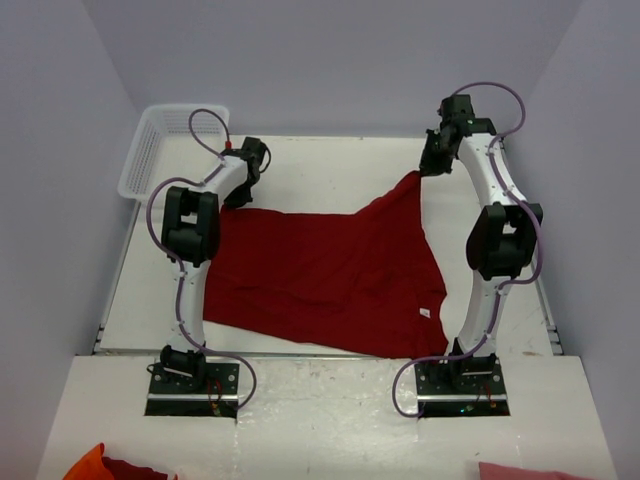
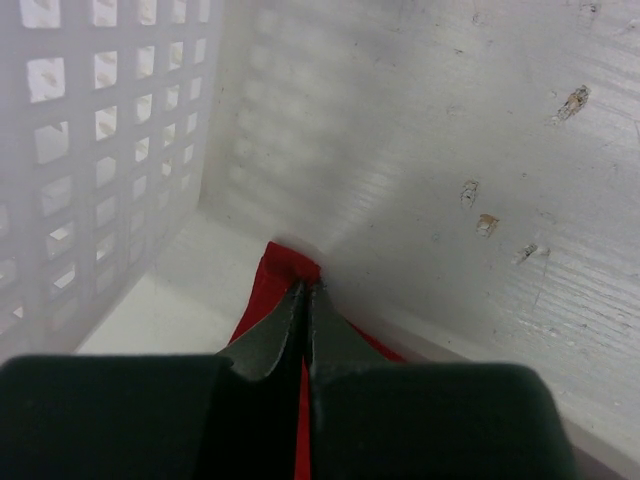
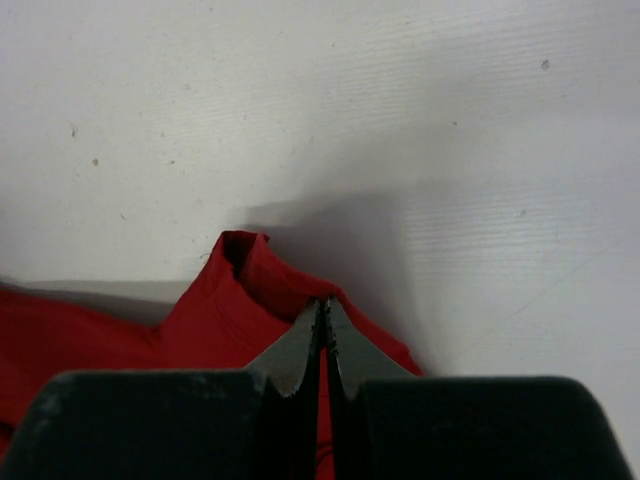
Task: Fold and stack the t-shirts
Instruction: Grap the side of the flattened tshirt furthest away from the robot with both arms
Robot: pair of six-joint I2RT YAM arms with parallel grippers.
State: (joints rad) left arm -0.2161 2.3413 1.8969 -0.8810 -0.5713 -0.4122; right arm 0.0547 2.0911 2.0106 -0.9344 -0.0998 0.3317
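A dark red t-shirt [image 1: 320,275] lies spread on the white table, its small white label [image 1: 424,313] near the right front corner. My left gripper [image 1: 240,192] is shut on the shirt's far left corner, next to the basket. In the left wrist view the fingertips [image 2: 306,292] pinch a fold of red t-shirt [image 2: 285,265]. My right gripper [image 1: 428,168] is shut on the far right corner, which is drawn up into a point. In the right wrist view the jaws [image 3: 324,305] clamp red t-shirt [image 3: 240,300] cloth.
A white plastic mesh basket [image 1: 160,150] stands at the table's far left corner, close to my left gripper; its wall [image 2: 90,150] fills the left of the left wrist view. Orange, red and pink cloth [image 1: 110,468] shows at the bottom edge of the top view.
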